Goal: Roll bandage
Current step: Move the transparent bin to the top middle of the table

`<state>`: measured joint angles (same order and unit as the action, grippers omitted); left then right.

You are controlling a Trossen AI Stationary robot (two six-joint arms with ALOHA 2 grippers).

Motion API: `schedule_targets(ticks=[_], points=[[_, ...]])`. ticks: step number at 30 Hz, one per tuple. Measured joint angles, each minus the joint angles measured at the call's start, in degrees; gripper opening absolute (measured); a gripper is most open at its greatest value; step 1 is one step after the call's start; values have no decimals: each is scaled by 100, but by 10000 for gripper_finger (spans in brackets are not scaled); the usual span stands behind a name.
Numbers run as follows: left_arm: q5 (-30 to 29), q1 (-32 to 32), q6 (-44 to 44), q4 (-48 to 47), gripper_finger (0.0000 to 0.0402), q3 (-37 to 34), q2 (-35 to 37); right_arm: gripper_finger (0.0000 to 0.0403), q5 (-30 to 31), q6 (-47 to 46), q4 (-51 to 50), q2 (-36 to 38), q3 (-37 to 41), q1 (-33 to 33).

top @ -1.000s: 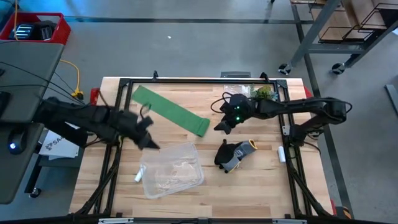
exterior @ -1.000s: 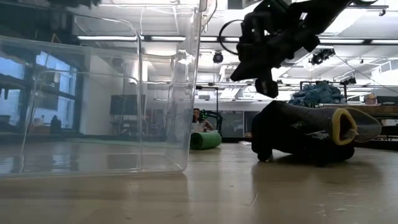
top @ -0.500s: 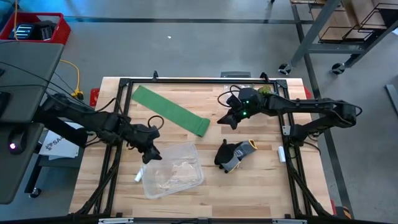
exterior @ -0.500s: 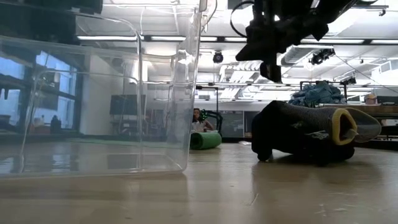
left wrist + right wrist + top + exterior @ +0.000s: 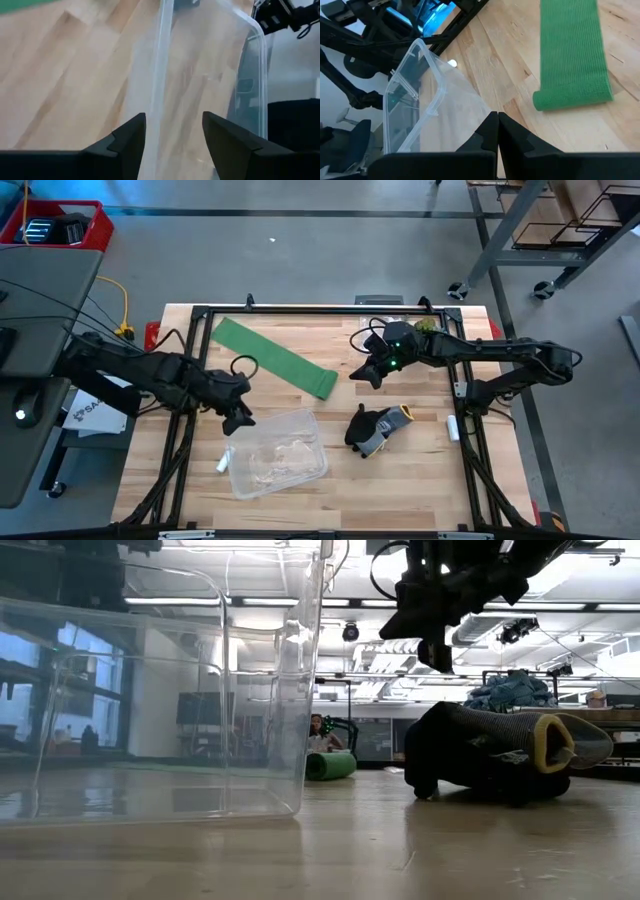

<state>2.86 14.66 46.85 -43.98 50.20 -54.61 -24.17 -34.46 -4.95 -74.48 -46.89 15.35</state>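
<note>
On the wooden table (image 5: 420,480) the bandage (image 5: 272,357) lies mostly flat upper left, barely rolled; left hand (image 5: 236,420) spread, right hand (image 5: 362,377) pressed together, both empty.

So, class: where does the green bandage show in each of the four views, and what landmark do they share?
High view: the bandage lies diagonally, upper left of centre.
Low view: its rolled end sits low, mid-picture.
Left wrist view: a green sliver, top left corner.
Right wrist view: strip, upper right.
Shared landmark: the clear plastic container.
</note>
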Motion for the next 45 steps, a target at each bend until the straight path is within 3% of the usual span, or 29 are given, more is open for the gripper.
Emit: schedule_targets(ticks=[9,15,19,24,29,33,36,41,45], points=[[30,210,-702,-610,190,362,-1354,0,51,-4,3,0,2,0],[-243,237,-454,-612,187,364,-1767,0,60,-6,4,-2,2,0],[-413,166,-363,-501,140,366,-1737,0,-40,-57,17,-2,2,0],[-439,83,-305,-293,23,369,-1506,0,-484,-144,276,-2,2,0],[-981,-111,-212,-161,34,475,-1068,0,-1090,-372,913,-4,-103,0],[-1593,-302,-318,-647,21,942,-745,0,-1133,-327,560,0,-820,-2],[-2098,-514,-477,-1048,21,1371,-723,0,-556,325,-719,-82,-1816,-86],[-2455,-1032,-1032,-1071,21,1962,-1001,0,1250,1992,-3215,-610,-3892,-432],[-2670,-1456,-1307,-1169,21,2295,-1414,0,2602,2142,-4246,-1091,-5232,-541]])
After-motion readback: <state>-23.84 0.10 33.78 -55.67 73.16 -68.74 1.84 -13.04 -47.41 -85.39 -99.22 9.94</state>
